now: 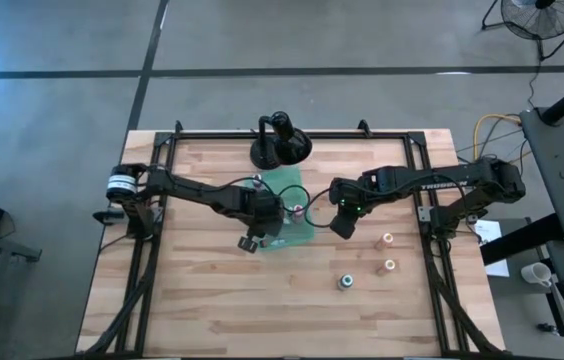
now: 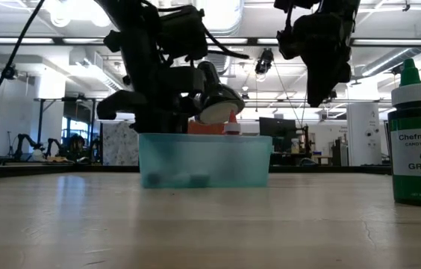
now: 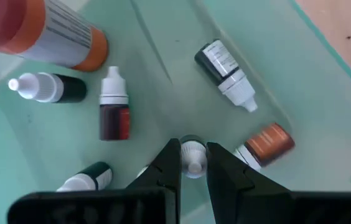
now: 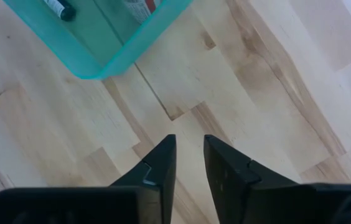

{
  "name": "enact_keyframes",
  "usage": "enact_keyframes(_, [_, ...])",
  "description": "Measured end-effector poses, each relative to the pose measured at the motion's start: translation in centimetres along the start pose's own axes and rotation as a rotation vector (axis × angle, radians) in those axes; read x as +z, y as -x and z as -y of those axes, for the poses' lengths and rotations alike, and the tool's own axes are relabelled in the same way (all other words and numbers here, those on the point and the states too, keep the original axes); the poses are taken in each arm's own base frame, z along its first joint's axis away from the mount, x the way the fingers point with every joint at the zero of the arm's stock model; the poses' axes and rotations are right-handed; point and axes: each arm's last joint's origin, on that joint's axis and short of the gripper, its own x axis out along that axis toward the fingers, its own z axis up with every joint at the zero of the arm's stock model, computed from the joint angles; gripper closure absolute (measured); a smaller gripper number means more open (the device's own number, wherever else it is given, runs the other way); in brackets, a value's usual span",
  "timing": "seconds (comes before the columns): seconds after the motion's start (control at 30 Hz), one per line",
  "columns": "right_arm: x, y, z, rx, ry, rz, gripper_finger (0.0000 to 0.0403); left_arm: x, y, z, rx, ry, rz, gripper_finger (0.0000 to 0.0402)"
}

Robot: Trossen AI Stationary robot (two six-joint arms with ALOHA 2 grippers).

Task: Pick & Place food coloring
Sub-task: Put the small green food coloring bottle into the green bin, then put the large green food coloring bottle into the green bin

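The left gripper (image 3: 193, 163) is down inside the translucent teal tray (image 1: 292, 185), its two dark fingers closed tight on the white cap of a small dropper bottle (image 3: 192, 155) held upright. Around it in the left wrist view lie more food-coloring bottles: a red-brown one with a white cap (image 3: 113, 112) at about ten o'clock from the gripper, a dark one with a white tip (image 3: 46, 88) farther out the same way, a large orange-and-red bottle (image 3: 45, 31) beyond them, a black-labelled bottle with a white cap (image 3: 227, 73) at one o'clock, an orange bottle (image 3: 266, 143) at three o'clock just beside the fingers, and a dark green one (image 3: 88, 177) at nine o'clock. In the high view the tray sits near the middle of the wooden table (image 1: 212, 310), with a black round-based stand (image 1: 280, 145) at twelve o'clock from it. The right gripper (image 4: 189, 163) hangs above bare wood at three o'clock from the tray, clear of its corner; its fingers stand a narrow gap apart with nothing between them. Three small bottles stand upright on the table at about four to five o'clock from the tray: two pale-capped ones (image 1: 388, 240) (image 1: 390, 266) and a green one (image 1: 345, 282). In the low view a green Chefmaster bottle (image 2: 418, 142) stands upright at the right edge.
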Motion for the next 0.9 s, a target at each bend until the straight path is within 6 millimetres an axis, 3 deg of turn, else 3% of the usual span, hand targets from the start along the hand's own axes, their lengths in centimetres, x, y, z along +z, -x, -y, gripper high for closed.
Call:
enact_keyframes(0.17, [0.0,0.0,0.0,0.001,0.0,0.001,0.032,-0.1,-0.1,0.1,-0.002,0.0,-0.002,0.0366])
enact_keyframes(0.6, [0.1,0.0,-0.1,0.006,0.0,0.007,0.03,0.2,0.2,-0.1,0.003,-0.002,0.002,0.0286])
enact_keyframes(0.9, [0.1,0.0,-0.1,0.006,0.016,0.007,0.0272,1.4,3.1,-0.7,0.082,-0.09,0.007,0.0276])
